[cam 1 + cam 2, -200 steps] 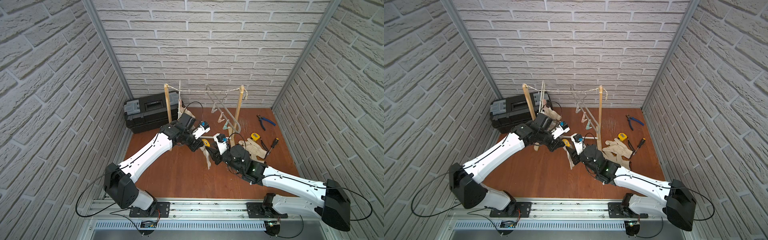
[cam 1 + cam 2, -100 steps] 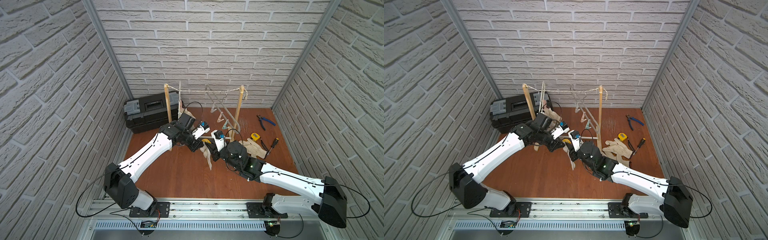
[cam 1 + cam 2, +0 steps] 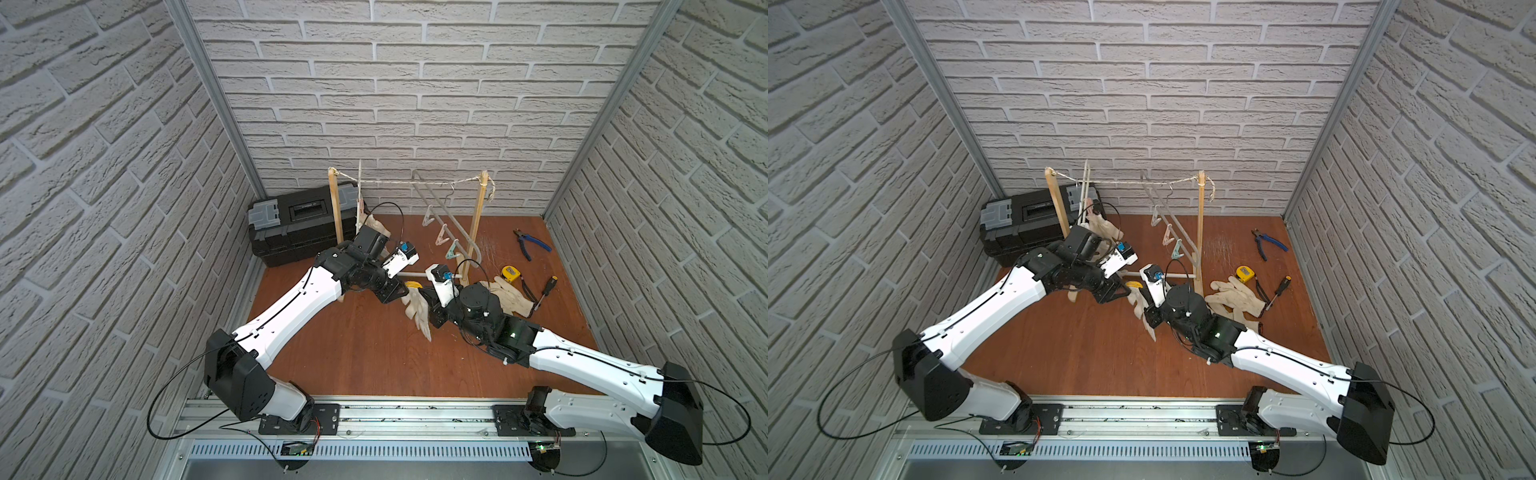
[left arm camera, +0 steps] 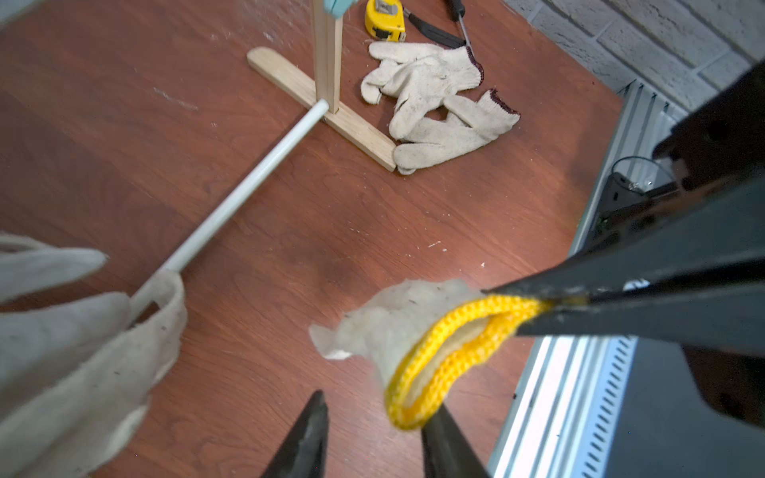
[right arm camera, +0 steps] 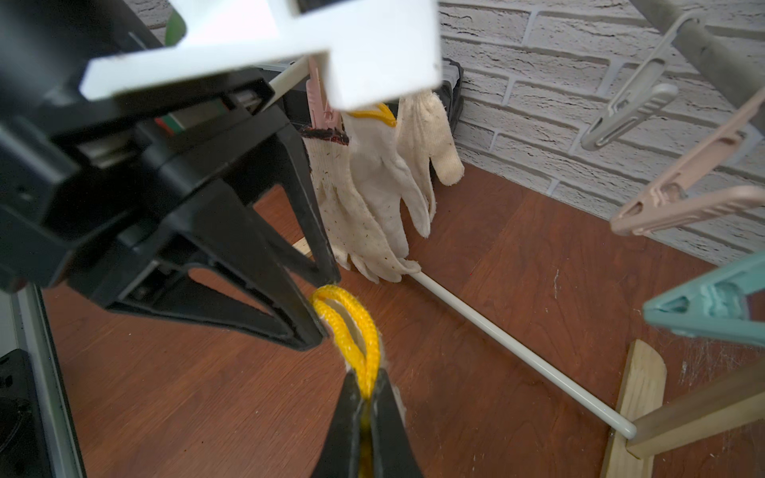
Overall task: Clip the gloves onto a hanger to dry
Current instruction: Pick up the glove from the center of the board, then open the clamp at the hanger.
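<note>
An off-white glove (image 3: pixel 422 320) with a yellow cuff (image 5: pixel 352 327) hangs above the floor between the two arms. My right gripper (image 5: pixel 364 383) is shut on that cuff. My left gripper (image 4: pixel 378 407) stands open right beside the cuff, and the cuff's lower edge overlaps one fingertip (image 4: pixel 439 418). In both top views the two grippers meet at the cuff (image 3: pixel 1133 285). Two more gloves (image 3: pixel 507 299) lie on the floor by the rack's right post. Other gloves (image 5: pixel 372 194) hang clipped at the rack's left end. A grey hanger (image 3: pixel 449 220) with empty clips hangs from the rope.
A wooden rack (image 3: pixel 478 224) with a rope across its top stands at the back, and a white rod (image 4: pixel 240 194) joins its feet. A black toolbox (image 3: pixel 299 228) sits at the back left. Pliers (image 3: pixel 532 241), a tape measure (image 3: pixel 510 273) and a screwdriver (image 3: pixel 546 286) lie at the right.
My right gripper, already at the hanging glove, shut on its yellow cuff. My left gripper, which held the cuff, has opened.
</note>
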`<act>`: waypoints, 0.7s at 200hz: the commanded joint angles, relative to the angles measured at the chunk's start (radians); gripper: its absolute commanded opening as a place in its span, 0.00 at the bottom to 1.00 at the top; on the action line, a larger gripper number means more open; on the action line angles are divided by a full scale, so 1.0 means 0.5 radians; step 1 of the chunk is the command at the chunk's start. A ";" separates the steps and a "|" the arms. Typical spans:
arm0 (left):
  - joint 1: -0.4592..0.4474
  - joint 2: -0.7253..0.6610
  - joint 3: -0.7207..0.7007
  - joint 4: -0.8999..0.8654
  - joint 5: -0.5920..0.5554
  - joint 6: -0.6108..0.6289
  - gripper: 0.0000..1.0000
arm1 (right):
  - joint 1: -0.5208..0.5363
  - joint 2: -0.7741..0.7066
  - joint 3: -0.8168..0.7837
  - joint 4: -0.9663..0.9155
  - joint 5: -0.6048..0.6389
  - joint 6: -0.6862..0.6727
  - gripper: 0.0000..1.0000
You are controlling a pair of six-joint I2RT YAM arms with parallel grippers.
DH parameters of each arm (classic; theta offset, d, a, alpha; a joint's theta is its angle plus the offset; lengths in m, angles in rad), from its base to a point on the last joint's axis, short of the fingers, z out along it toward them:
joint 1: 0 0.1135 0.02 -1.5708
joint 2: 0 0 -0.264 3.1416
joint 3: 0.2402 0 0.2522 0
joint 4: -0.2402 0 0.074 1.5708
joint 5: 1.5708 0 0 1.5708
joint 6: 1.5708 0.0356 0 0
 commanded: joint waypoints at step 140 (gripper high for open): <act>0.002 -0.138 -0.118 0.641 -0.625 -0.349 0.69 | -1.050 -0.568 0.203 -0.816 -0.255 -0.096 0.02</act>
